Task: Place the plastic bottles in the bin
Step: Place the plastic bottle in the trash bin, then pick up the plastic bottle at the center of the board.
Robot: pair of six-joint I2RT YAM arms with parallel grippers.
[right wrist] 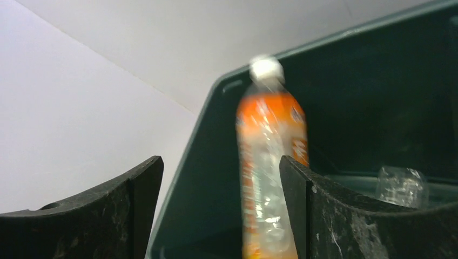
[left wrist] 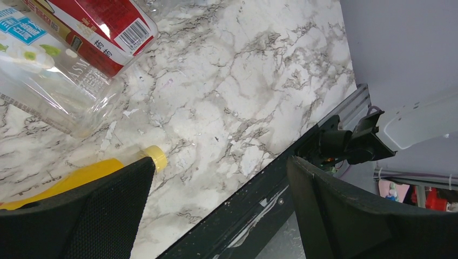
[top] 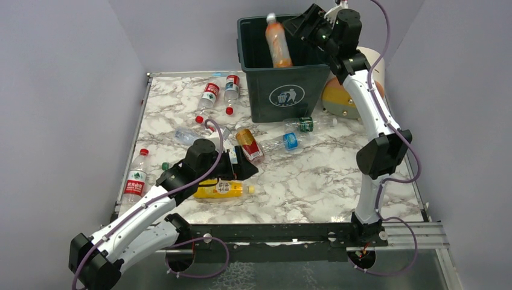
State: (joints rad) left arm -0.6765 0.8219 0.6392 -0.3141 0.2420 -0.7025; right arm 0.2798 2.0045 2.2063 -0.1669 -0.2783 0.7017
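With my right claw (top: 300, 23) spread and the orange bottle (top: 278, 43) loose at its eight o'clock over the bin (top: 284, 90), I'd hold wide until it lands.

**Surface finishes.** The white-and-grey marble-patterned worktop (top: 314, 181) is showing a smooth, glossy face. The tall dark green plastic bin (top: 284, 90) is presenting smooth, semi-matt walls. The clear plastic bottle with an orange label and white cap (top: 278, 45) is gleaming, its wall thin and transparent. The yellow-orange plastic bottle (top: 220, 190) and the red-and-gold bottle (top: 249, 146) are carrying glossy printed labels. The left fingers (left wrist: 108, 216) are showing black, matt, finely meshed pads. The right fingers (right wrist: 351, 216) are looking black, rougher and flecked with pale scuffs. The white arm shells (top: 368, 96) are shining like smooth moulded plastic. The silver rail (top: 416, 232) is reading as bare ribbed metal.
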